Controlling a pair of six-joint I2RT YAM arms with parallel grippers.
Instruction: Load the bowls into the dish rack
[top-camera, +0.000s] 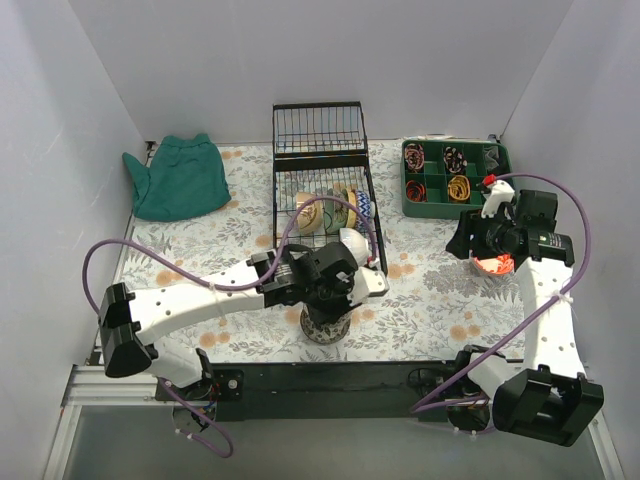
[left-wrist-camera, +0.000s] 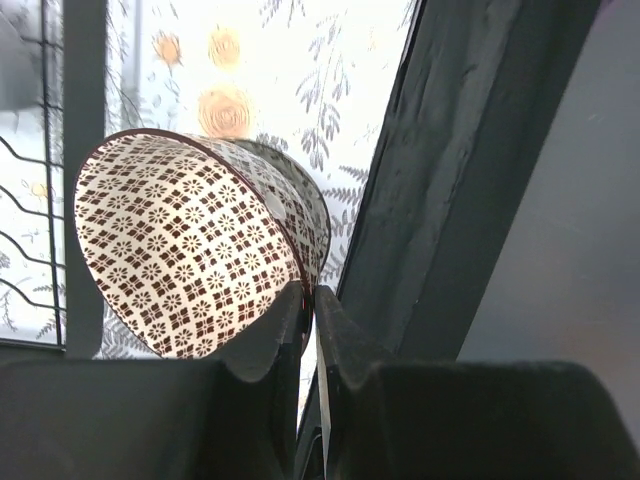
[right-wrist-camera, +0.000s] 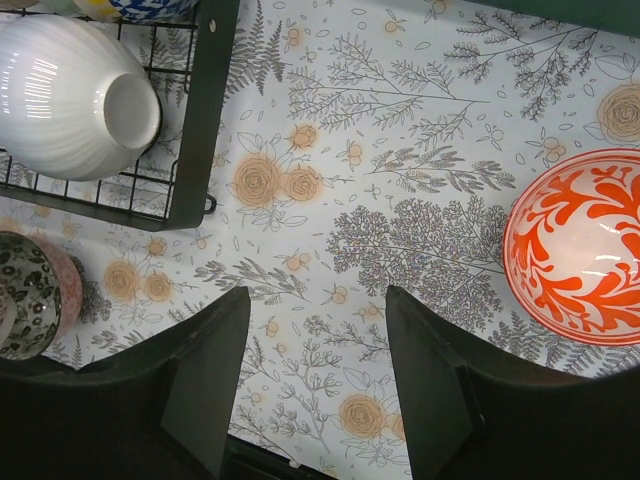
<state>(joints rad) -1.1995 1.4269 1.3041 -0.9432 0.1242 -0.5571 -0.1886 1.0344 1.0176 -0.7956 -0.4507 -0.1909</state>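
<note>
My left gripper (top-camera: 335, 290) is shut on the rim of a dark brown patterned bowl (left-wrist-camera: 190, 250), tilted on its side, just in front of the black wire dish rack (top-camera: 320, 150). A patterned bowl (top-camera: 325, 325) shows below that gripper in the top view. Several bowls (top-camera: 330, 212) stand on edge in the rack, with a white bowl (top-camera: 355, 241) at its near right corner. My right gripper (right-wrist-camera: 315, 310) is open and empty above the cloth, left of a red-orange bowl (right-wrist-camera: 580, 245). The white bowl (right-wrist-camera: 75, 95) also shows there.
A green compartment tray (top-camera: 455, 175) with small items stands at the back right. A teal cloth (top-camera: 178, 178) lies at the back left. A pinkish-rimmed patterned bowl (right-wrist-camera: 30, 295) sits by the rack's corner (right-wrist-camera: 205, 110). A black rail (left-wrist-camera: 450, 180) runs along the table's near edge.
</note>
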